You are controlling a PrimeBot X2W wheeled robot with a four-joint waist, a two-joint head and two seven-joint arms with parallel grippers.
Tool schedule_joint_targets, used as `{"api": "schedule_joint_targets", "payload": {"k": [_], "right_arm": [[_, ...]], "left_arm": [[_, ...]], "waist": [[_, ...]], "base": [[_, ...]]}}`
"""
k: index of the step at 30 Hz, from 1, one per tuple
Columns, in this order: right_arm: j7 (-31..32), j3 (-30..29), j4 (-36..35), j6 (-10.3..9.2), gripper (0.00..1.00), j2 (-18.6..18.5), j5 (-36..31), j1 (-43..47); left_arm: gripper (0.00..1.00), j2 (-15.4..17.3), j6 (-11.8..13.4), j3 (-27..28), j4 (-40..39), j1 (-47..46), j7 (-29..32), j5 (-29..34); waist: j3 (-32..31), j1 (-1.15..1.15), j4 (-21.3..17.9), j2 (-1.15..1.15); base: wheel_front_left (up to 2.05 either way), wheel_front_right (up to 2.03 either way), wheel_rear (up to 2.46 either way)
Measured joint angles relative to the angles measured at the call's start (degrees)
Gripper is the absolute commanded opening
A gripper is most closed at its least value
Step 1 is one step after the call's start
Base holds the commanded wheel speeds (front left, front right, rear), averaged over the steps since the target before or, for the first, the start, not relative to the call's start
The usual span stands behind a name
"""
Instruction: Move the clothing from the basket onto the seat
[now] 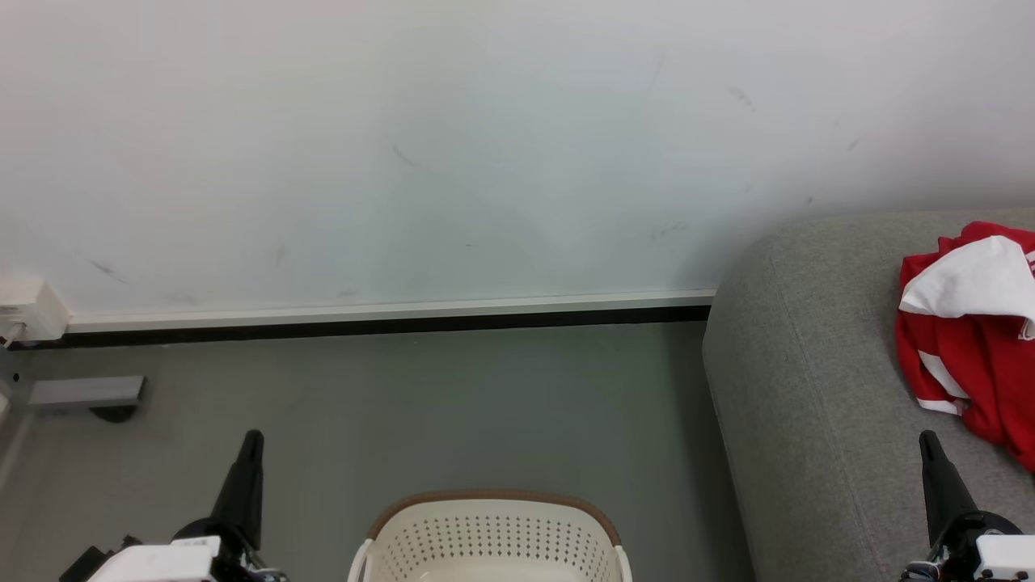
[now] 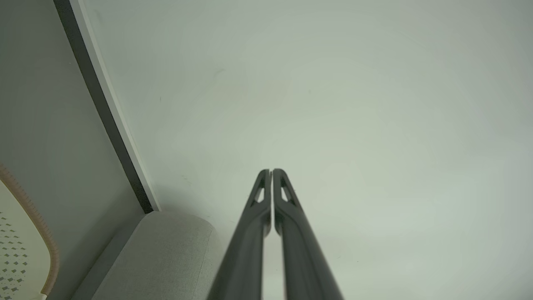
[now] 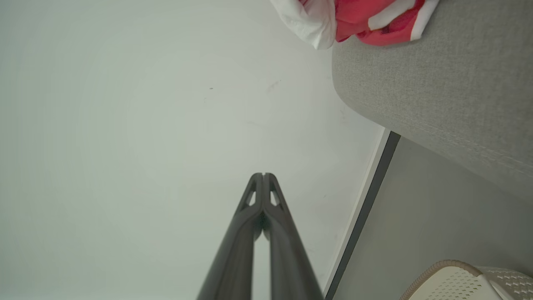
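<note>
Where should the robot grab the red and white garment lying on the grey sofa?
Probably the bunched white fold atop the clothing, coming from above with the right hand: it stands proud of the seat, while the red edges lie flat on it.

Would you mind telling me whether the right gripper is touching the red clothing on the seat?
Apart. In the right wrist view the shut right gripper points at the wall, with the clothing lying well off on the seat.

I count 1 basket (image 1: 493,537), 1 seat (image 1: 808,388), 1 clothing heap (image 1: 970,347), 1 left gripper (image 1: 254,438), 1 right gripper (image 1: 927,438).
</note>
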Motion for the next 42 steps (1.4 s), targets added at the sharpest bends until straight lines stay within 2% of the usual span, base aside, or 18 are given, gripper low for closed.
{"api": "schedule_joint_targets", "payload": {"k": [42], "right_arm": [[0.02,-0.13,0.00,0.00,0.00,0.08,-0.02,-0.01]], "left_arm": [[0.00,0.01,0.00,0.00,-0.01,-0.01,0.00,0.00]], "waist": [[0.00,0.00,0.00,0.00]], "base": [[0.00,0.00,0.00]]}}
